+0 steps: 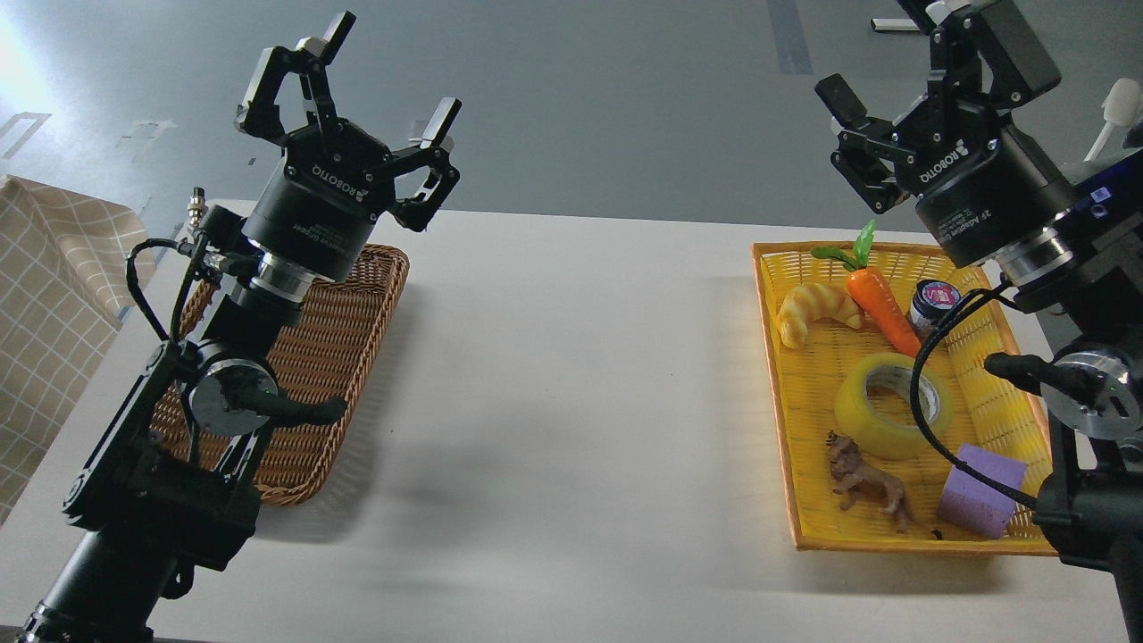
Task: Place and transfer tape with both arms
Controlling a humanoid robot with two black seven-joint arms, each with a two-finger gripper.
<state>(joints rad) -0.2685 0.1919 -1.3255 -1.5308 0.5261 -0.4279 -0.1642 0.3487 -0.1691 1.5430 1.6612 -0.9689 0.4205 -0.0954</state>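
While our left end effector and right end effector hung wide open and empty, the tape looked light, stiff, slick; we judged its rim the best hold.

tape: translucent yellow, whitish-grey core
tray: yellow-orange weave
basket: brown wicker
block: lilac
carrot: orange, green leaves
cloth: beige, white grid
table: white

white table, grey floor, checked cloth at left.
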